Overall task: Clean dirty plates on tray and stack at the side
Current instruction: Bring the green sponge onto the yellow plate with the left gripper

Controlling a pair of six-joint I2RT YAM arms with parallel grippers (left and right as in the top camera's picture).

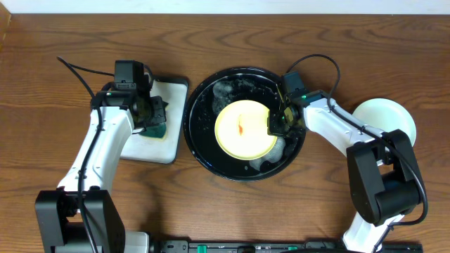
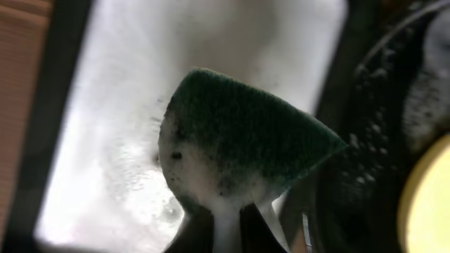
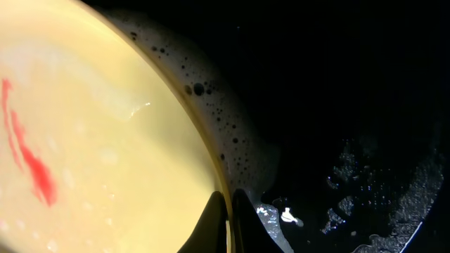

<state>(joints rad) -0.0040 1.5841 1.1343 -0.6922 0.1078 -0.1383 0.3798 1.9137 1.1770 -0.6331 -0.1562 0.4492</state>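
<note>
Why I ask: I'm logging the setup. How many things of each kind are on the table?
Plates: 2 visible, the yellow plate and the pale green plate; any under it is hidden.
Trays: 2, the black tray and the white tray.
Sponges: 1, the sponge.
Total: 5.
</note>
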